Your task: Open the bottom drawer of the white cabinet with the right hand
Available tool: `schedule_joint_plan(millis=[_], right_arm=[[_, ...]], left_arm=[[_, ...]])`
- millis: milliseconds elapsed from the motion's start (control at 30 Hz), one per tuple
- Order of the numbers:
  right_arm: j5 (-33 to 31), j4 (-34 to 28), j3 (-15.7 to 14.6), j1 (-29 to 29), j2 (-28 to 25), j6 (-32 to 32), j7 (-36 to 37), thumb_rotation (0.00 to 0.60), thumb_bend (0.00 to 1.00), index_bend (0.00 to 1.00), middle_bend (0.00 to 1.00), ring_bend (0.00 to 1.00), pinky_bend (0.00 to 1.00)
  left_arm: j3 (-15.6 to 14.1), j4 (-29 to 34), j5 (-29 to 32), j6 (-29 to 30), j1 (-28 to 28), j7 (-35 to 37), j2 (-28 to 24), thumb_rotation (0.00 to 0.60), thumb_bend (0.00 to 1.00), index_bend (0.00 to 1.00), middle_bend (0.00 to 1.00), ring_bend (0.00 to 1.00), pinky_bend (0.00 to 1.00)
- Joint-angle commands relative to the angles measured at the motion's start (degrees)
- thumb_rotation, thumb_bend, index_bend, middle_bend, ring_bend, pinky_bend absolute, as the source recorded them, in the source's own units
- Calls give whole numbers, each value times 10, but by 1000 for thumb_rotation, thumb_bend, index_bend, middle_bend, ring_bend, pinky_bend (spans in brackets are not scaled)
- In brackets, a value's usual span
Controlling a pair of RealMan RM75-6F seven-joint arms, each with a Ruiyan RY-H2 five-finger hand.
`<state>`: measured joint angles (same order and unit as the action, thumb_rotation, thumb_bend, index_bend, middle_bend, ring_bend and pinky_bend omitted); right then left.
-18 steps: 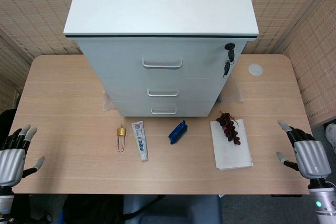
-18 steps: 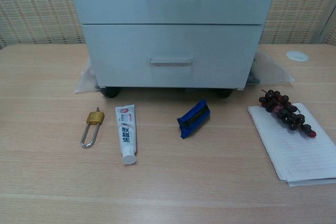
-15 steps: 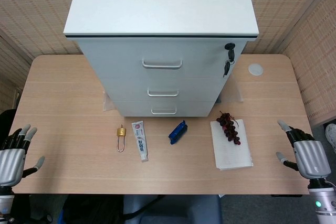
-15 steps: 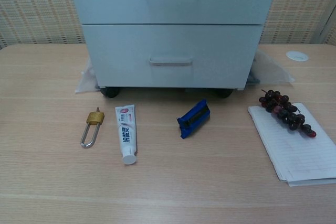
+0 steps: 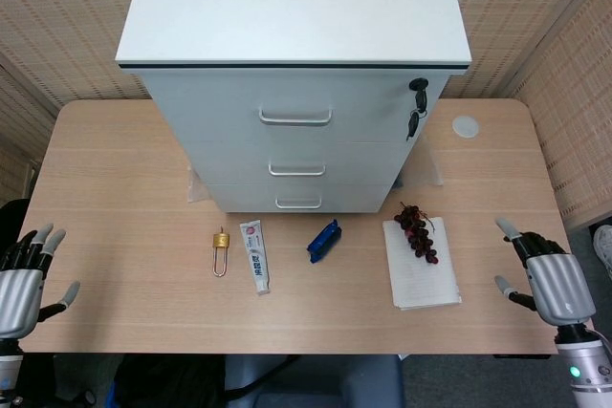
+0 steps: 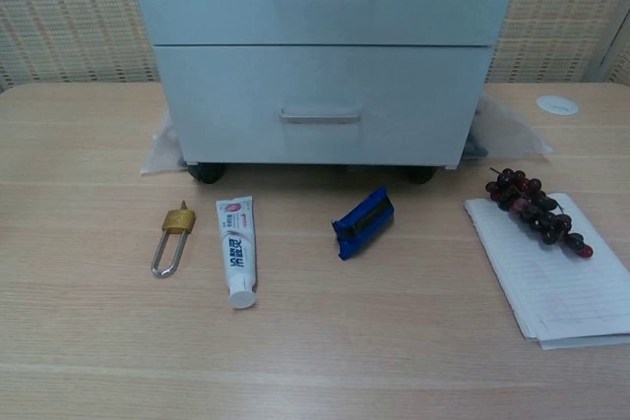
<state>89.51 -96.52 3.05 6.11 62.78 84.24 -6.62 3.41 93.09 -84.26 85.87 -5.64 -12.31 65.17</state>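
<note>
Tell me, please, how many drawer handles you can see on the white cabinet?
3, stacked down the cabinet front: top handle, middle handle, bottom handle just above the table. None seems hidden.

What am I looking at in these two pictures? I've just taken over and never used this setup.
Two cameras on one robot. The head view looks down on a table; the chest view looks level at the white cabinet. The left hand and right hand sit at the near corners, open, holding nothing. In front of the shut bottom drawer lie a padlock, toothpaste tube, blue wrapped snack and grapes on a notepad.
</note>
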Motion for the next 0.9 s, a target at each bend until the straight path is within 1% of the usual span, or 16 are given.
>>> schedule_joint_plan(millis=[33, 133, 200, 267, 333, 400, 500, 533, 600, 667, 800, 900], right_arm=[[9, -9, 2, 10, -4, -8, -7, 600, 200, 120, 358, 271, 385], [19, -24, 5, 25, -7, -22, -15, 600, 201, 122, 416, 310, 385], [28, -37, 9, 40, -8, -37, -25, 600, 201, 140, 469, 366, 390], [38, -50, 13, 58, -7, -55, -43, 600, 201, 149, 508, 426, 425], [42, -60, 18, 74, -4, -74, -63, 600, 201, 149, 552, 497, 510], [41, -73, 23, 95, -1, -101, -83, 600, 201, 149, 631, 598, 634], [32, -84, 34, 127, 12, -142, -108, 600, 208, 149, 730, 717, 753], [27, -87, 39, 140, 18, -158, -116, 600, 219, 149, 749, 742, 776], [17, -89, 47, 159, 30, -180, -129, 600, 289, 149, 797, 809, 841], [-3, -91, 57, 180, 42, -206, -153, 600, 354, 149, 827, 852, 878], [-48, -94, 74, 217, 69, -248, -204, 600, 488, 149, 857, 903, 927], [-80, -89, 84, 241, 92, -268, -240, 600, 514, 149, 870, 927, 949]], left_arm=[[-1, 1, -4, 2, 0, 1, -1, 600, 270, 107, 71, 78, 149], [-2, 1, -8, 2, -1, 3, -1, 600, 270, 108, 71, 78, 150], [-3, 0, -12, 2, -2, 1, 0, 600, 270, 108, 71, 78, 149], [-4, 0, -17, 4, -3, 2, -1, 600, 270, 108, 71, 78, 150], [-3, 0, -21, 7, -3, 3, -1, 600, 270, 108, 71, 78, 149], [-2, -1, -23, 10, -3, 4, -2, 600, 270, 108, 71, 77, 149], [-2, -2, -24, 12, -2, 6, -4, 600, 270, 109, 71, 77, 150], [-3, -2, -25, 12, -2, 7, -5, 600, 270, 109, 71, 77, 150], [-3, -2, -27, 13, -2, 7, -6, 600, 270, 113, 71, 77, 149], [-5, -1, -28, 12, -2, 9, -6, 600, 270, 119, 71, 77, 149], [-6, -3, -30, 14, -1, 11, -7, 600, 270, 125, 71, 77, 149], [-7, -4, -30, 14, 0, 12, -7, 600, 270, 126, 71, 77, 149]])
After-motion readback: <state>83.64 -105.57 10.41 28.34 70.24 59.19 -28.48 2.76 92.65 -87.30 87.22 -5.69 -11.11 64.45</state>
